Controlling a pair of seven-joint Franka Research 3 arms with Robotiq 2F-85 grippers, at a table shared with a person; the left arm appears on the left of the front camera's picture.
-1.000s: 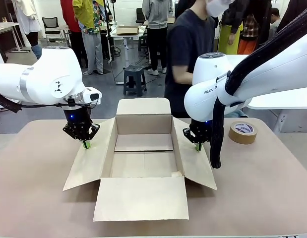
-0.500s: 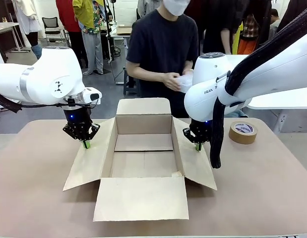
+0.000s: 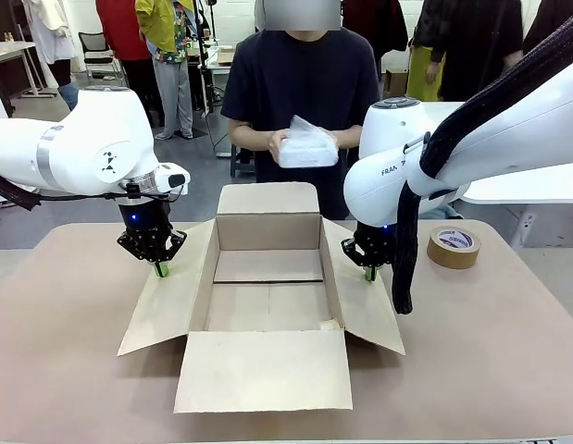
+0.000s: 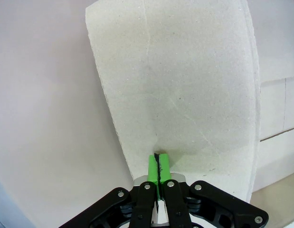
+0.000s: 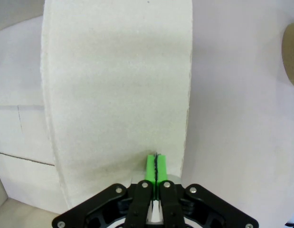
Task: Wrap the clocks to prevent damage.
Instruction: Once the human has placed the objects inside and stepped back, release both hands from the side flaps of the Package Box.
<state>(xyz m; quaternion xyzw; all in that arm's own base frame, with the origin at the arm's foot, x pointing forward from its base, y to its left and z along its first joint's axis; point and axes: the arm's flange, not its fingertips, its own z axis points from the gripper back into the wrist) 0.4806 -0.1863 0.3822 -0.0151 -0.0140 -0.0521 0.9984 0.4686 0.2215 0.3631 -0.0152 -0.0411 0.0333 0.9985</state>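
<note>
Pressing the empty cardboard box's point(image 3: 267, 231) side flaps at 9 and 3 o'clock, the left hand point(image 3: 160, 269) and right hand point(image 3: 370, 273) were pinched together, while a person at 12 o'clock held a wrapped bundle point(image 3: 306, 146), not yet packed.

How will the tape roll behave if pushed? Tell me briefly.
The tape roll lies flat on the table, so it would probably slide, not roll. Its winding looks thick, so it is likely stiff and fairly heavy for its size. Tipped on edge, it could roll off.
</note>
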